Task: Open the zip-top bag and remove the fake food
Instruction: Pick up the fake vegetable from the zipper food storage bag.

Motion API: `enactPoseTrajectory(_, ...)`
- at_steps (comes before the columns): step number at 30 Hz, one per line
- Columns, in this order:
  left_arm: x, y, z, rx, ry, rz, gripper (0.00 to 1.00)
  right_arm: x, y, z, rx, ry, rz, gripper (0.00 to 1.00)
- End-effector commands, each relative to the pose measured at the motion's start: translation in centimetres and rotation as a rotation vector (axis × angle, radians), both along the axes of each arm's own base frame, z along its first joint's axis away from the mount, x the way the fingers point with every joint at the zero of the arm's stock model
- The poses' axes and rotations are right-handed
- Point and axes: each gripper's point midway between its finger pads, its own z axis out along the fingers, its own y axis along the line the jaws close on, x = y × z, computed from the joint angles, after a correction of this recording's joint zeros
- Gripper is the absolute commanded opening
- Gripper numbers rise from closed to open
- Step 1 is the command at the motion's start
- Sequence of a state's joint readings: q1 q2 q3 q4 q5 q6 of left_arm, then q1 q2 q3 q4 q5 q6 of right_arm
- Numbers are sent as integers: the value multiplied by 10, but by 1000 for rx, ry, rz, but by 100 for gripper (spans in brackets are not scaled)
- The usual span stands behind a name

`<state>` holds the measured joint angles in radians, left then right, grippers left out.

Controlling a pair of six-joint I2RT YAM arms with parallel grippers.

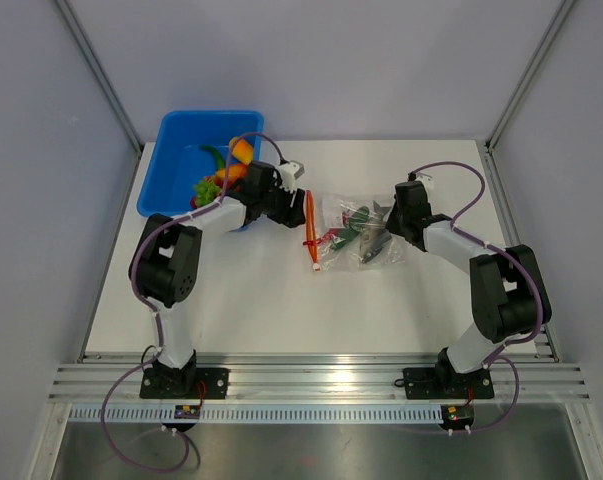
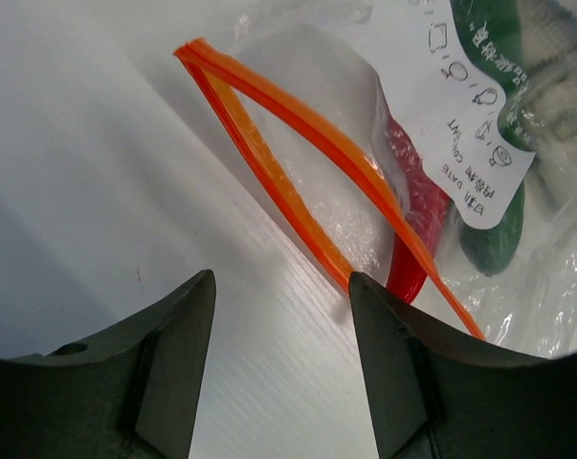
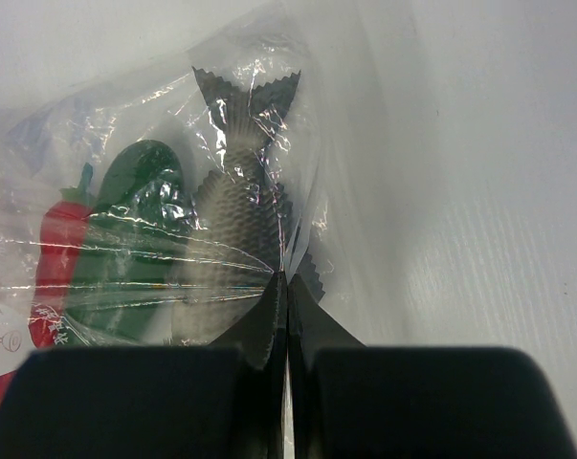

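The zip-top bag (image 1: 366, 235) lies mid-table, its orange-red zip strip (image 1: 309, 225) on its left edge. In the left wrist view the strip's (image 2: 298, 163) two halves stand parted, with the white label (image 2: 460, 105) beyond. Inside the bag are a grey fish (image 3: 235, 206), a green cucumber (image 3: 130, 225) and a red piece (image 3: 58, 249). My left gripper (image 1: 293, 212) is open and empty just left of the strip, its right fingertip (image 2: 365, 296) close to it. My right gripper (image 1: 388, 232) is shut on the bag's clear film (image 3: 286, 273) at its right side.
A blue plastic tub (image 1: 171, 165) stands at the back left, behind my left arm. It holds toy foods: an orange piece (image 1: 243, 150), green grapes (image 1: 207, 186) and others. Grey walls close in the white table on three sides.
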<state>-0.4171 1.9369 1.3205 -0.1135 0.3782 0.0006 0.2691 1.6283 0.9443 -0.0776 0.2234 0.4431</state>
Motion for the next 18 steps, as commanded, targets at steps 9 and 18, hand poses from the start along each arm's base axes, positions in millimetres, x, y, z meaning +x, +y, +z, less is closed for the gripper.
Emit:
enactPoseTrajectory(9, -16, -36, 4, -6, -28, -182, 66, 8, -1, 15, -2, -47, 3, 0)
enactPoseTrajectory(18, -47, -57, -6, -16, -2, -347, 70, 8, 0, 14, 1, -43, 10, 0)
